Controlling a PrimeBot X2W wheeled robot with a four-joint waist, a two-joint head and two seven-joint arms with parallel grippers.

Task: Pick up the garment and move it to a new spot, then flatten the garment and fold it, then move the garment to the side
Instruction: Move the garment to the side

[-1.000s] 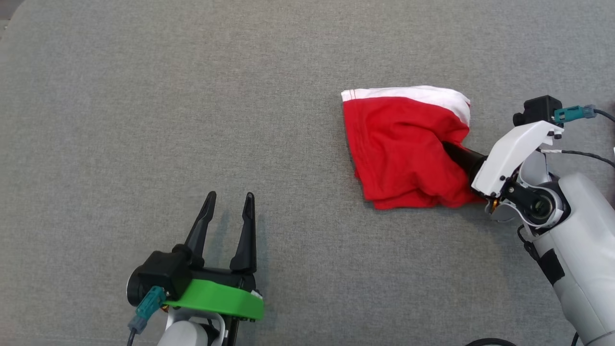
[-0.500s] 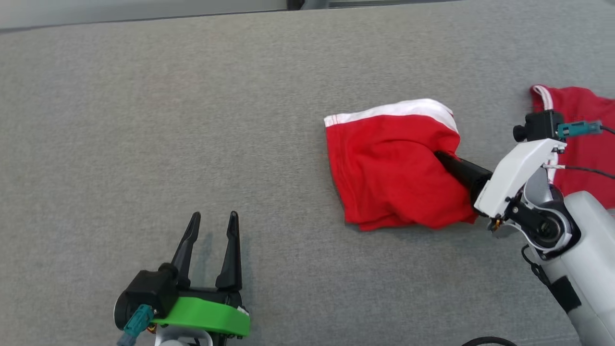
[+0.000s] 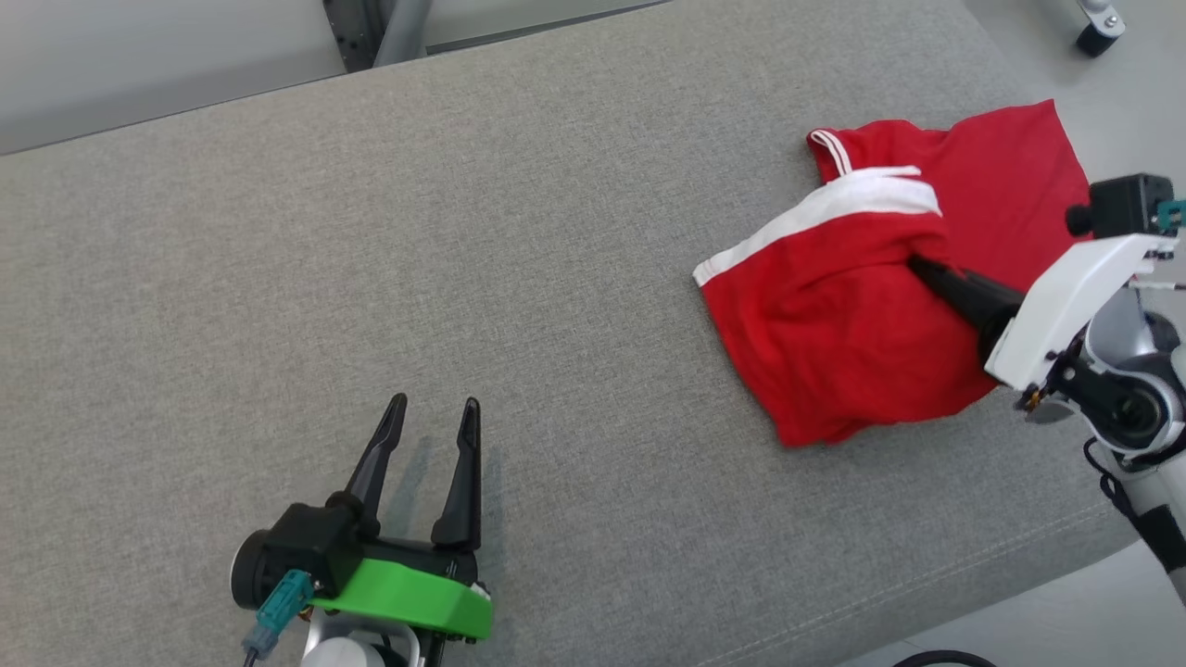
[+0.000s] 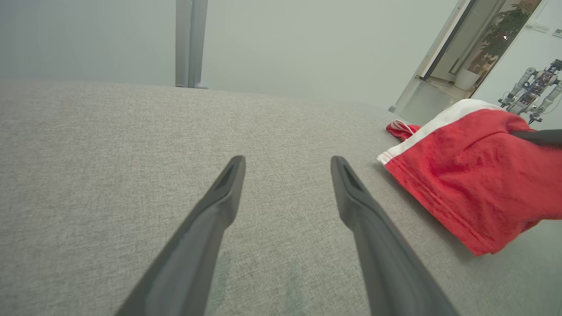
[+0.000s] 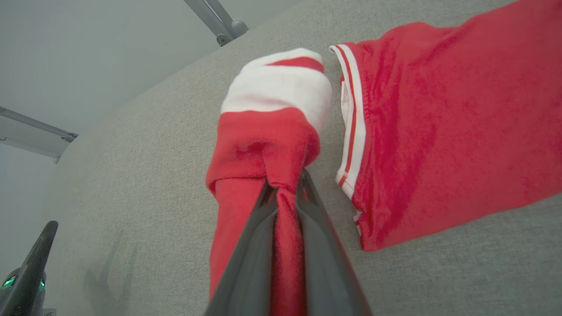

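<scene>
A red garment [image 3: 834,324] with white trim lies near the right end of the grey upholstered surface [image 3: 463,232]. My right gripper [image 3: 919,267] comes in from the right and is shut on a bunched fold of the garment [image 5: 268,136], with red cloth pinched between its fingers. Another red garment [image 5: 439,131] lies flat beside it. My left gripper [image 3: 434,404] rests open at the lower left, well apart from the garment [image 4: 474,175], with nothing between its fingers [image 4: 228,188].
The surface's right and front-right edges [image 3: 1019,547] drop to the pale floor close to the garment. A metal post [image 3: 371,28] stands behind the far edge. A caster wheel [image 3: 1098,23] is on the floor at the top right. Another robot [image 4: 531,87] stands far off.
The head camera has turned, so the whole picture has shifted and the surface's edges show. The right gripper stays in the garment's fold, and another red garment shows behind it.
</scene>
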